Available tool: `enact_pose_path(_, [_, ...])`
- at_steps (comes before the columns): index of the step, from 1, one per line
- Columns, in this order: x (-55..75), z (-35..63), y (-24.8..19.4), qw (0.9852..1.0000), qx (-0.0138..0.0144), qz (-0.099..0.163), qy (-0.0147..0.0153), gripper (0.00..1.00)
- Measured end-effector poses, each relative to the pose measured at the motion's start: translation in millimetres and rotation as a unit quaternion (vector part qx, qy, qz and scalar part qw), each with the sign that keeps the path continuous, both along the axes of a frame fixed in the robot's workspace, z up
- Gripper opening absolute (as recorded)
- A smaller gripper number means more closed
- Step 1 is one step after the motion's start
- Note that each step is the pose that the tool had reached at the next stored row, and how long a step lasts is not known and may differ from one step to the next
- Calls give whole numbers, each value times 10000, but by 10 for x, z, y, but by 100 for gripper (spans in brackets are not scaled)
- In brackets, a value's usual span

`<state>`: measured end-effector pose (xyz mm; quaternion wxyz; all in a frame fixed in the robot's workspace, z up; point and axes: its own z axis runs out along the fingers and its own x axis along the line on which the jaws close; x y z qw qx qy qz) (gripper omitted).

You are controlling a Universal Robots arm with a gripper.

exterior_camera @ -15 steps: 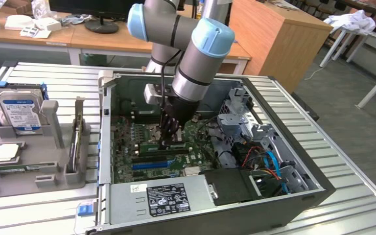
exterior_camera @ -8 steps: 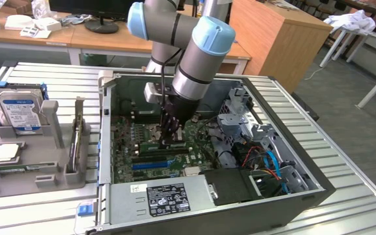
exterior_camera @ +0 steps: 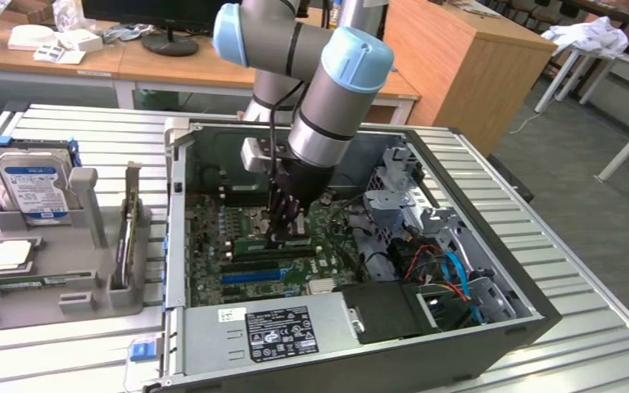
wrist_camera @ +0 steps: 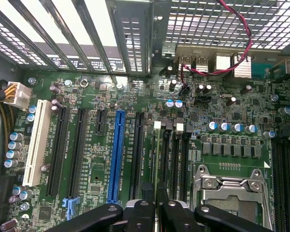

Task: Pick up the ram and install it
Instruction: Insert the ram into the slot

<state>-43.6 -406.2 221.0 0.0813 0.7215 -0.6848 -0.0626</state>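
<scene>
Gripper [wrist_camera: 156, 207] pinches the ram [wrist_camera: 157, 159] edge-on. The ram runs along a slot on the motherboard [wrist_camera: 111, 96].

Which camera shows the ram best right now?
The wrist view: the ram shows edge-on between the gripper's fingers, lined along a memory slot on the motherboard. In the exterior view the gripper is down inside the case, and the ram under it is too small to tell.
</scene>
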Motion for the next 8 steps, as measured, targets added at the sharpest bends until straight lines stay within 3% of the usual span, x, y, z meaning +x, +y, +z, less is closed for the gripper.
enact_pose_path(8, [0,-2,0,10000,0,-47,0,13])
